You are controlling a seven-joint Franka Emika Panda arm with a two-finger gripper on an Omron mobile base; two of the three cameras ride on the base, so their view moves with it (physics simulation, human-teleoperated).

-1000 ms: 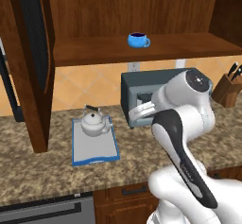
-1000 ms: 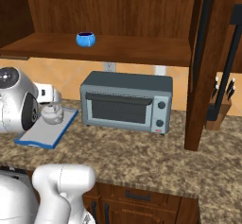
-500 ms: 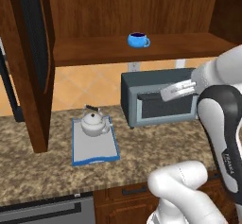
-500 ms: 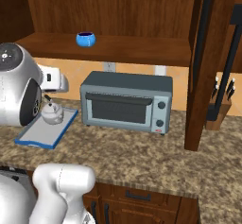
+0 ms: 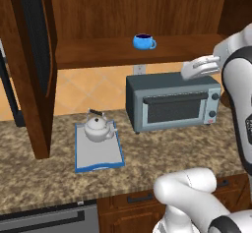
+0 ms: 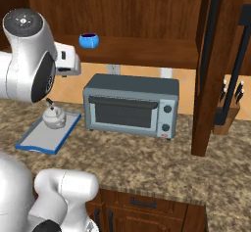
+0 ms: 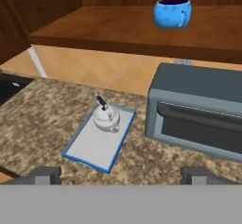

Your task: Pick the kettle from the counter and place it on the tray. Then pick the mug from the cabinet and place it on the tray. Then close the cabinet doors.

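Kettle [image 5: 97, 128], small white-silver, is already sitting on the blue-rimmed grey tray [image 5: 101, 157]; bright blue mug [image 5: 143, 42] is waiting upper centre; gripper [image 7: 121, 176] is hanging spread apart, empty.

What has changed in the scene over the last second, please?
The arm swung up and away from the tray, carrying the open, empty gripper to a spot above the toaster oven, nearer the shelf. The kettle stayed on the tray, the mug on the cabinet shelf, and the doors stayed open.
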